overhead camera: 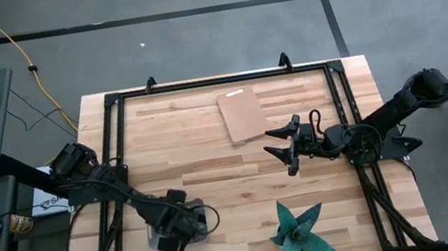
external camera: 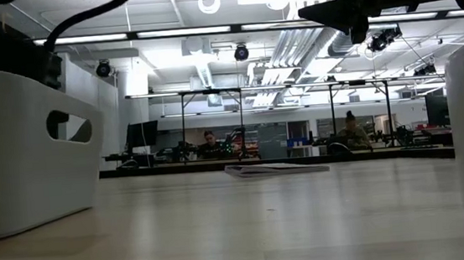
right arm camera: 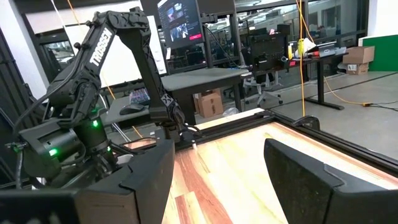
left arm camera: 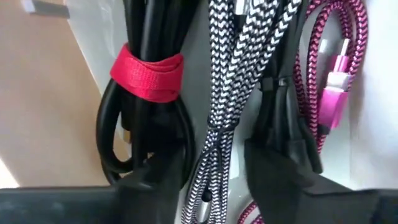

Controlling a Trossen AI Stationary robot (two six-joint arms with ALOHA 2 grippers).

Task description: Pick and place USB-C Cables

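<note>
Reaching into white bin (overhead camera: pixel 209 221), left tool (left arm camera: pixel 217 168) straddles black-white braided cable (left arm camera: pixel 239 68), fingers spread; black cable (left arm camera: pixel 146 112) w/ red strap, pink cable (left arm camera: pixel 339 68) beside. Right tool (overhead camera: pixel 286 147) released, above counter (overhead camera: pixel 211 159).

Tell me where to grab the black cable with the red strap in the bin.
Grip the black cable on its bundled strands near the red strap, where they are held tight together, rather than at the loose loops below. Come straight down from above: the left gripper is already over the white bin, fingers open, one beside this bundle. The black-and-white braided cable lies close alongside, so keep clear of it.
</note>
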